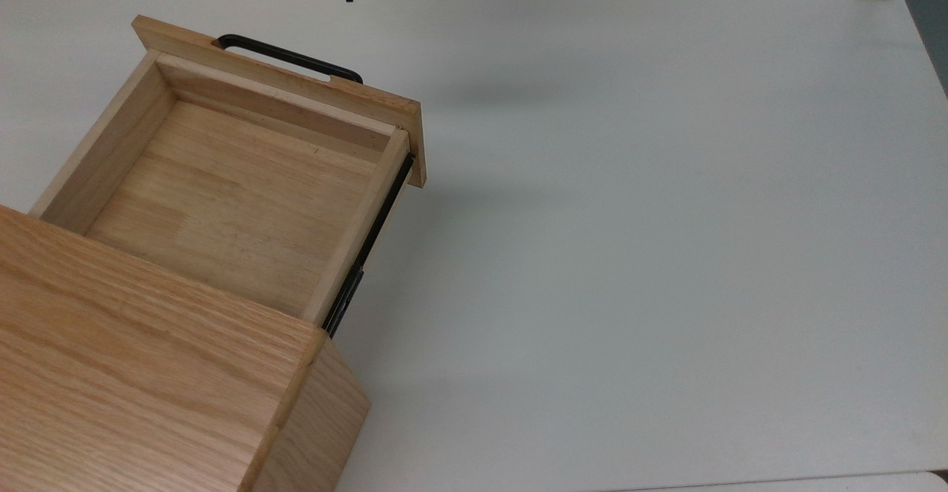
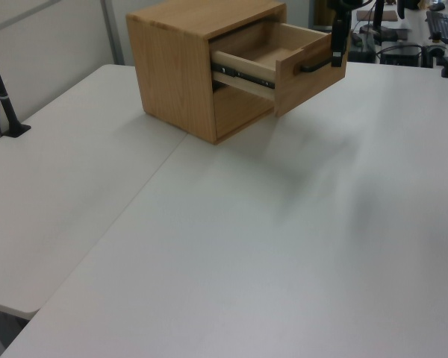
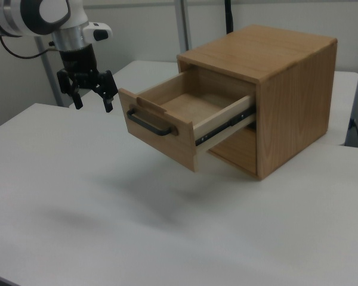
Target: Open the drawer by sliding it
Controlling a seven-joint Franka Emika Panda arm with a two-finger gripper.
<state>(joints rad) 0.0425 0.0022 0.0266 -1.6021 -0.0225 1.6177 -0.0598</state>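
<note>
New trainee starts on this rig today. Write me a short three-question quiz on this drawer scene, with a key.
1. True or false: the drawer is pulled out of the cabinet.
2. What is the gripper doing?
A. clamping the handle
B. hanging open, apart from the handle
C. resting inside the drawer
3. In a few words: what lies inside the drawer?

Key
1. True: its box and a black side rail stick out in front.
2. B: in the right view it hangs open, off the handle, above the table.
3. Nothing; the wooden bottom is bare in the top view.
</note>
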